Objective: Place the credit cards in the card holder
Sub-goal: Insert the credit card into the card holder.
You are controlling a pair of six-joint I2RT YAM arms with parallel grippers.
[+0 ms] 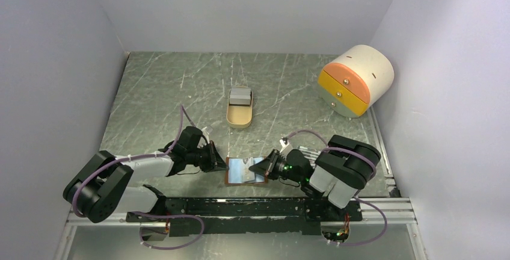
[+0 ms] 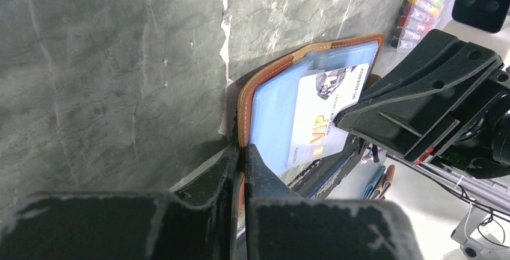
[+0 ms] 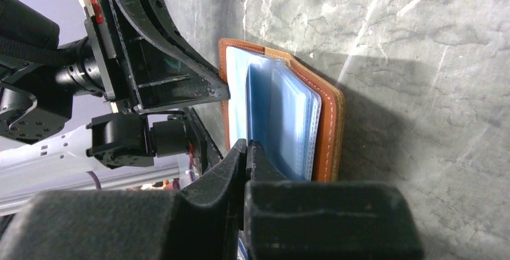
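**Card at holder, both grippers clamped**

1. Holder (image 1: 240, 173): brown, lying open with its blue sleeves up. It sits at the near edge of the table, between my two arms.

2. Left gripper (image 2: 242, 151): clenched on the holder's left cover edge, pinning it in place.

3. Right gripper (image 3: 247, 148): fingers pressed together at the holder's right side. The left wrist view shows it over the right edge of the card, so I judge it grasps the card. In its own view the card is hidden.

4. Card (image 2: 322, 115): white with "VIP" print, lying across the blue sleeves. I cannot tell how deep it sits in a sleeve.

5. Governing relation: the card's long axis runs near to far, across the line between my two grippers. The holder lies to the left of the right gripper. The right arm is the one on the card, so I judge the feed goes leftward, toward the left gripper, which braces against it.

6. Also present: a tan tray (image 1: 239, 115) far of the holder, and a drawer unit (image 1: 355, 79) at far right. Both stand well apart from the work.
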